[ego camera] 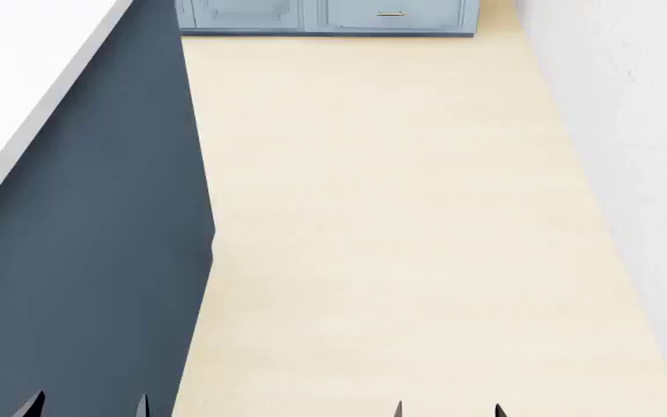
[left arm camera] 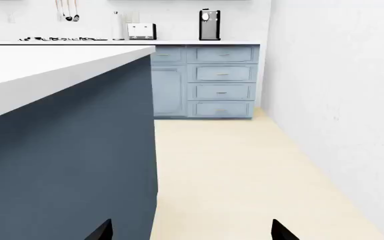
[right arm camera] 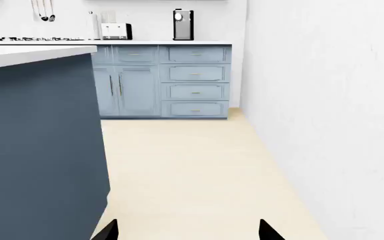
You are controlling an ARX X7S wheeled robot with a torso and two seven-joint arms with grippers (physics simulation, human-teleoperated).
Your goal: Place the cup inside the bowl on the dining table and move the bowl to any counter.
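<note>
The cup, the bowl and the dining table are out of view in all three views. A white counter (left arm camera: 205, 42) backed by a white wall runs along the far end of the room; it also shows in the right wrist view (right arm camera: 165, 42). My left gripper (left arm camera: 192, 231) is open and empty, high over the floor beside the island; its tips show in the head view (ego camera: 88, 407). My right gripper (right arm camera: 188, 231) is open and empty over the floor, and also shows in the head view (ego camera: 450, 409).
A dark blue island with a white top (ego camera: 21, 69) stands close on the left. A white wall (ego camera: 646, 130) bounds the right. A beige floor aisle (ego camera: 392, 217) leads to light blue drawers (left arm camera: 222, 82). A toaster (left arm camera: 141, 31), coffee machine (left arm camera: 209, 24) and stove (left arm camera: 62, 38) sit on the far counter.
</note>
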